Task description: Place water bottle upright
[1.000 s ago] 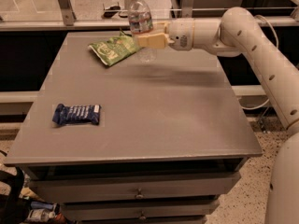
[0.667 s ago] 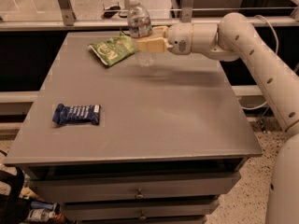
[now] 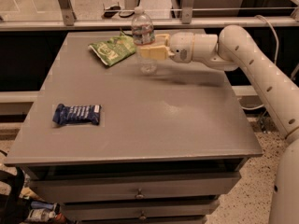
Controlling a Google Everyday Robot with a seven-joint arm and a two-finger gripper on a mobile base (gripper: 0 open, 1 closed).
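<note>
The water bottle (image 3: 144, 34) is a small clear ribbed plastic bottle with a white cap and a white label with red-blue print. It stands upright at the back middle of the grey table (image 3: 140, 120), its base at or just above the tabletop. My gripper (image 3: 148, 52) reaches in from the right on a white arm, and its yellowish fingers (image 3: 154, 52) are shut around the bottle's middle.
A green snack bag (image 3: 111, 49) lies just left of the bottle at the back of the table. A dark blue wrapped bar (image 3: 77, 114) lies near the left front. A metal rail (image 3: 140, 22) runs behind the table. Drawers sit below the tabletop.
The gripper and the bottle have moved slightly right and down toward the tabletop. The bottle has stayed upright in the grip.
</note>
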